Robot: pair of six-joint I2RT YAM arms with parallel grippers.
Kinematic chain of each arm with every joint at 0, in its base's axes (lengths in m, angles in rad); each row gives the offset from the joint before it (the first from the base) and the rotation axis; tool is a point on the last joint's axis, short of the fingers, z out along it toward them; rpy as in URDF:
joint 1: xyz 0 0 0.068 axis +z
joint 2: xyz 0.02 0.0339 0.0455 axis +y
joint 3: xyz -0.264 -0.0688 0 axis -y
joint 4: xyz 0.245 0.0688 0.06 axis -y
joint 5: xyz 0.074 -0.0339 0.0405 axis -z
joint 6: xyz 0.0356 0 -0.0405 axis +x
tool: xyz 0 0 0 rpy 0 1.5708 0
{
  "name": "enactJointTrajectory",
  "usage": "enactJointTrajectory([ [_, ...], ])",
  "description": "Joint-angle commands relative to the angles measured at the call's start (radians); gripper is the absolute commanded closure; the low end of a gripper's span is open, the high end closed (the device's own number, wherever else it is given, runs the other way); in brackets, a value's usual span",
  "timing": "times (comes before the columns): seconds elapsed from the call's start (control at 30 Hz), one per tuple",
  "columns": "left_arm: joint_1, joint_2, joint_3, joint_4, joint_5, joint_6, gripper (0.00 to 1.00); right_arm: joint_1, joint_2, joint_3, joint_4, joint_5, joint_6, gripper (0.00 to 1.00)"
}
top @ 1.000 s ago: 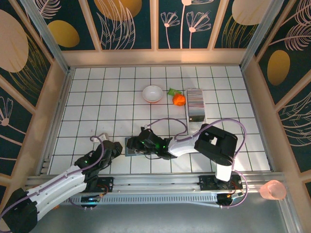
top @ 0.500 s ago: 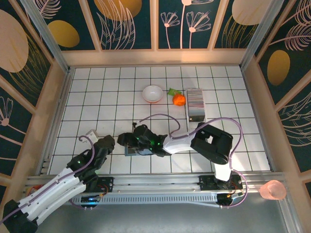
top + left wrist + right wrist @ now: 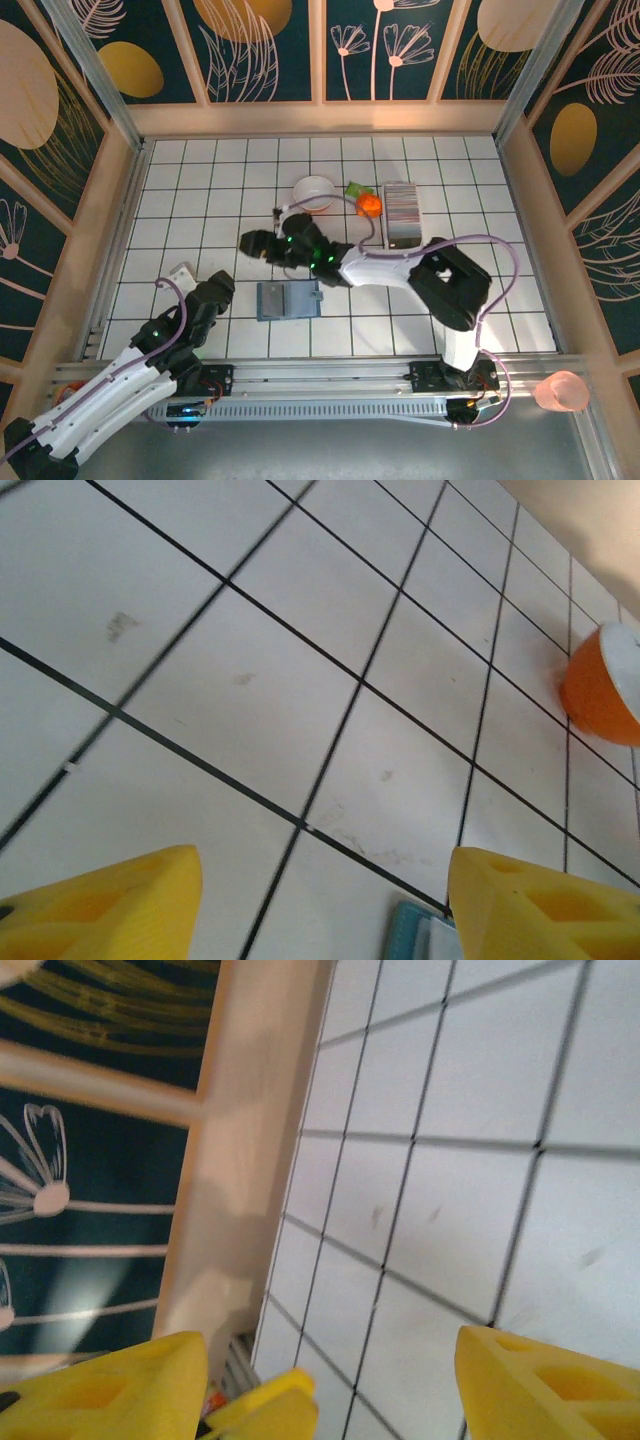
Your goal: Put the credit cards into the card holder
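The left tool (image 3: pixel 322 865) stands open, its yellow fingers (image 3: pixel 110 900) spread wide over bare worktop (image 3: pixel 300 630) with nothing between them. The teal card holder (image 3: pixel 288 299) lies flat just to the right of this tool, one corner showing at the bottom of the wrist view, touching neither finger. Beyond the holder the right tool (image 3: pixel 330 1340) hangs open and empty, facing the side wall (image 3: pixel 250 1110). The white bowl (image 3: pixel 315 192) sits near this tool, farther back. Well off to the tool's right, the credit cards (image 3: pixel 403 212) stand edge-on in a striped stack.
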Motion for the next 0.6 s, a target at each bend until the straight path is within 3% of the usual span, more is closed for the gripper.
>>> enactJointTrajectory([
  [0.0,-0.007,0.047,-0.035,0.119,0.124,0.059,0.31,-0.102,-0.151,-0.021,-0.153,0.015,-0.146,0.33],
  [0.27,-0.007,0.231,-0.066,0.32,0.396,0.127,0.27,-0.359,-0.511,-0.073,-0.462,0.183,-0.603,0.33],
  [0.37,-0.008,0.286,-0.086,0.379,0.475,0.141,0.26,-0.432,-0.616,-0.102,-0.492,0.182,-0.892,0.32],
  [0.5,-0.006,0.357,-0.096,0.434,0.544,0.165,0.29,-0.435,-0.76,-0.202,-0.511,0.165,-1.375,0.31],
  [0.57,-0.006,0.388,-0.095,0.456,0.566,0.175,0.32,-0.459,-0.822,-0.248,-0.522,0.182,-1.521,0.32],
])
